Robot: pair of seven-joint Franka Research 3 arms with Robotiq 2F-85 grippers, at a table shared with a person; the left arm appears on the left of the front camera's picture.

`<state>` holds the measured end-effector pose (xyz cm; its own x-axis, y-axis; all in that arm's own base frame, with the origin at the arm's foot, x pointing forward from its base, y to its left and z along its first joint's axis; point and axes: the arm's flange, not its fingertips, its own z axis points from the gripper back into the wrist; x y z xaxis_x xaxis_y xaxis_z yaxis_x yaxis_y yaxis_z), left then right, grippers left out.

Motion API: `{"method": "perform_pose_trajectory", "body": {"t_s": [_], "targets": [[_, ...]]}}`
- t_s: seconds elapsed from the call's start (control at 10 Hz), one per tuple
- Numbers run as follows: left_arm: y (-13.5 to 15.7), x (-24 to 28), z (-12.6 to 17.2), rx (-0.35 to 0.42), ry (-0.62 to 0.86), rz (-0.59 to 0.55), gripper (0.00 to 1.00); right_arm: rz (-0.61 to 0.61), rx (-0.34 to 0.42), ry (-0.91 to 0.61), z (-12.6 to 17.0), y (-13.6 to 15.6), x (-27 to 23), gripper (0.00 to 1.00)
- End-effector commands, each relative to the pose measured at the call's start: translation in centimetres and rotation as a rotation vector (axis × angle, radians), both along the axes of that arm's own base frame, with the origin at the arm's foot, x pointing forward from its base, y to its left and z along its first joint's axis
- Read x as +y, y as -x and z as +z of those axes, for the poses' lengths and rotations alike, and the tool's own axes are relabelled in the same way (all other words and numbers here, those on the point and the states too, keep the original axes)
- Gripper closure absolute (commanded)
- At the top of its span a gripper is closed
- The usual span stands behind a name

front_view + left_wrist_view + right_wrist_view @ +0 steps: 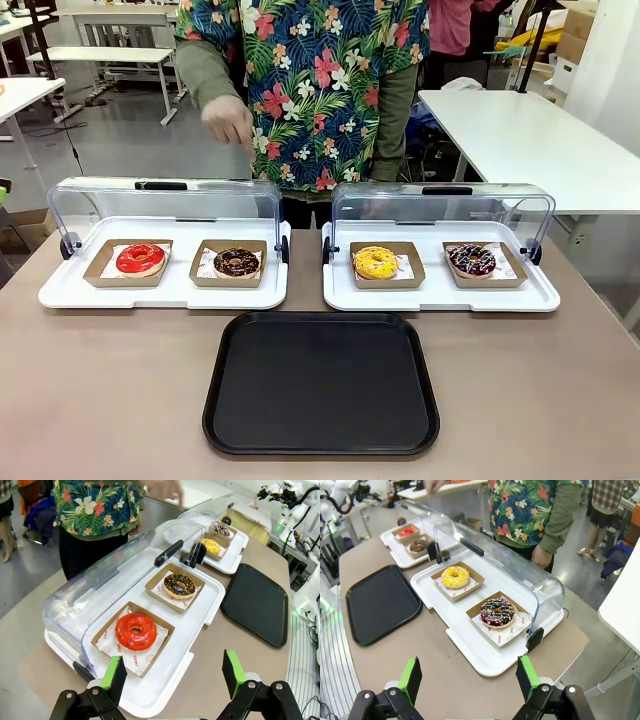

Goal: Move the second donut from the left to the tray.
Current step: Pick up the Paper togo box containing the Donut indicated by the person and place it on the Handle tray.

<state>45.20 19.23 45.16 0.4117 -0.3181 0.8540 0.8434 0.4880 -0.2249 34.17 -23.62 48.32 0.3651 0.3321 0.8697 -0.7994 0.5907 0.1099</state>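
Left gripper (pixel 175 672) spread wide, empty, red donut (pixel 135 630) just ahead, nut-speckled chocolate donut (pixel 179 585) beyond it

A white table (pixel 520 130) and pale benches (pixel 110 55) stand on a glossy grey floor (pixel 130 140) beyond the brown surface (pixel 110 400); cardboard boxes (pixel 577 30) sit far right.

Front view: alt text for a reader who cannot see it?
A black tray lies nearest the camera, before two white display trays with clear lids raised. They hold four boxed donuts, left to right: red, nut-speckled chocolate, yellow, sprinkled chocolate. A person in a floral shirt stands behind.
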Motion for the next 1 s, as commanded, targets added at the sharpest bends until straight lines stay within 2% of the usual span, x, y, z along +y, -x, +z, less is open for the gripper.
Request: {"method": "perform_pose_trajectory", "body": {"t_s": [0.0,0.9], "targets": [[-0.16,0.01,0.15,0.006,0.001,0.002,0.0,0.006,-0.043,-0.009,0.21,-0.38,-0.23,0.0],[-0.16,0.01,0.15,0.006,0.001,0.002,0.0,0.006,-0.043,-0.009,0.21,-0.38,-0.23,0.0]]}}
